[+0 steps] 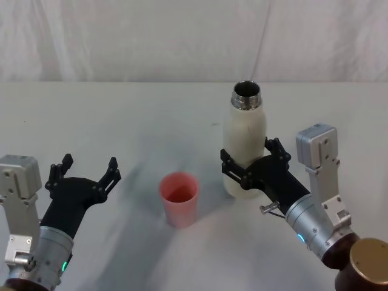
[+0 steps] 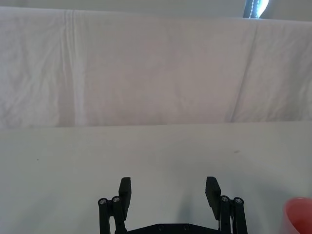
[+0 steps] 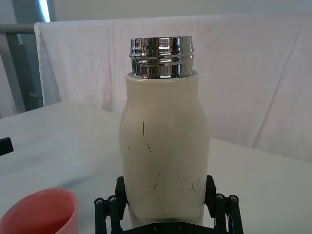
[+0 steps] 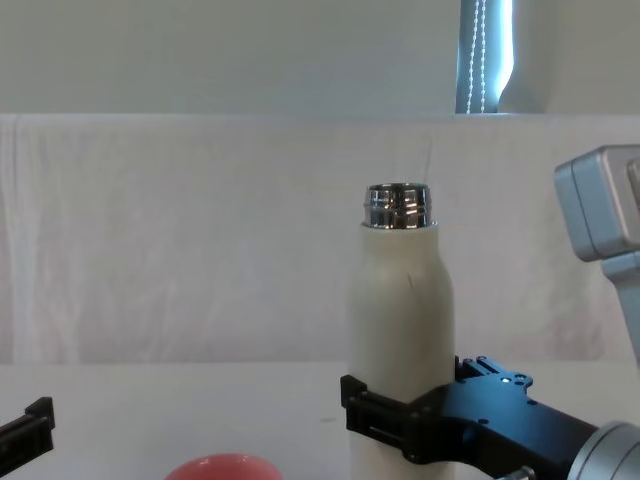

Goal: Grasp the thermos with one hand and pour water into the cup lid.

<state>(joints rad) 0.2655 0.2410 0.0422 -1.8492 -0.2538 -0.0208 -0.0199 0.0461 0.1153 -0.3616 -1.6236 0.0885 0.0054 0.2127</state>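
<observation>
White table [image 1: 121,121] before a creased white cloth backdrop [image 1: 151,36], bright window strip [image 4: 485,55] above.

no legible text (labels, numbers, signs)

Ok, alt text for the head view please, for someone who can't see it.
The right gripper is closed around the lower body of an upright, uncapped thermos on a white table. A pink cup lid stands to its left, and the left gripper hangs open beyond that, holding nothing.
</observation>
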